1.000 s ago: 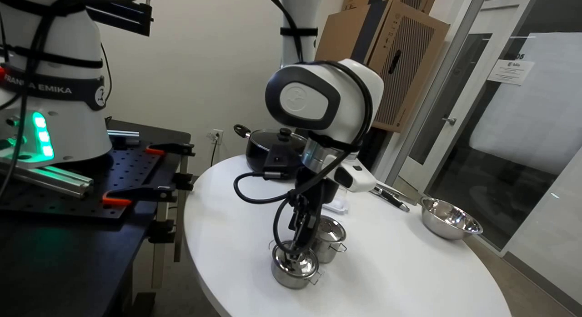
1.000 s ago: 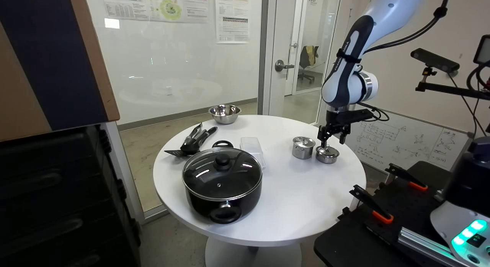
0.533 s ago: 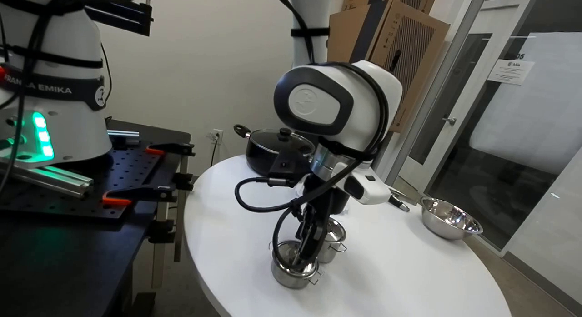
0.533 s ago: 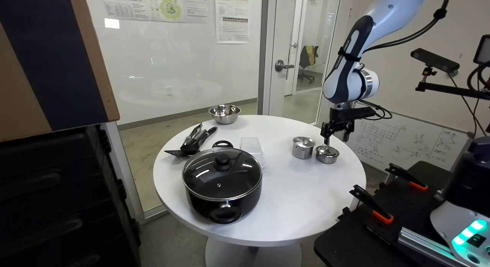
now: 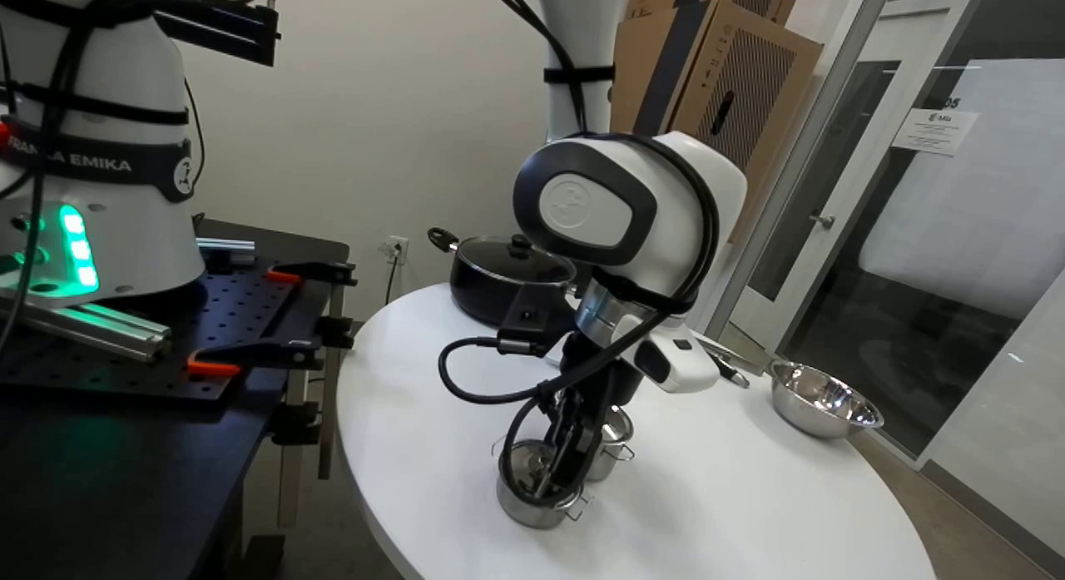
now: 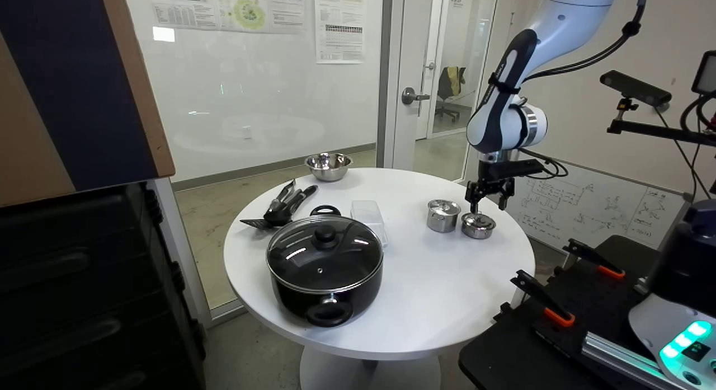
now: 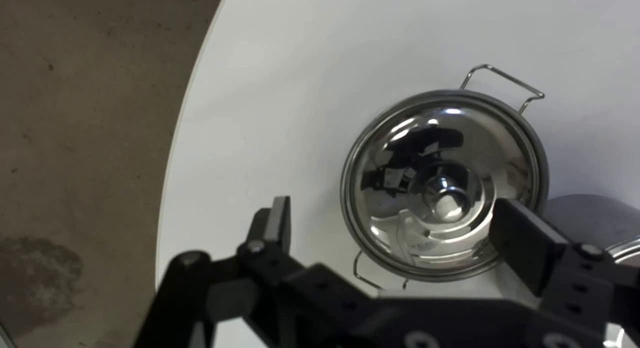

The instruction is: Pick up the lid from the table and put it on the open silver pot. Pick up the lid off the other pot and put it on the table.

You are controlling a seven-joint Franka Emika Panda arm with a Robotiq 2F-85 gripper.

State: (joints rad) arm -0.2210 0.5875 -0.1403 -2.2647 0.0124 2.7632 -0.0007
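In the wrist view, the fingers [image 7: 522,245] are spread wide; right of centre, the lid [image 7: 434,171] sits on the squat pot [image 6: 479,233]. The knob [image 7: 447,203] looks nearer one finger, so closing could jolt the lid.

Squat pot [image 6: 477,232]: metal, smooth, shiny; lid [image 7: 447,153] mirror-gloss w/ dark refl.; wire handles [image 7: 513,80] bare metal. Narrower pot [image 6: 442,221]: metal, duller sides; own lid [image 6: 444,207] shiny. Tabletop [image 6: 430,289]: v. smooth, satin. Bowl [image 6: 328,170]: metal, hi-gloss. Big blk pot [image 6: 361,295]: smooth, slight sheen; cover [image 6: 313,261] see-thru glass, glossy w/ bright glare, metal-edged; knob [image 6: 326,236] plastic-look. Tub [image 6: 367,214]: clear plastic. Gripper [image 7: 390,202]: matt; pads [image 7: 274,220] smooth, matt too; screws [image 7: 256,245] bare metal. Arm shell [image 5: 682,185]: smooth semi-gloss plastic. Box [image 5: 720,81]: matt cardboard. Poster [image 6: 339,23]: flat paper. Floor [image 7: 90,138]: dull, mottled, concrete-look.
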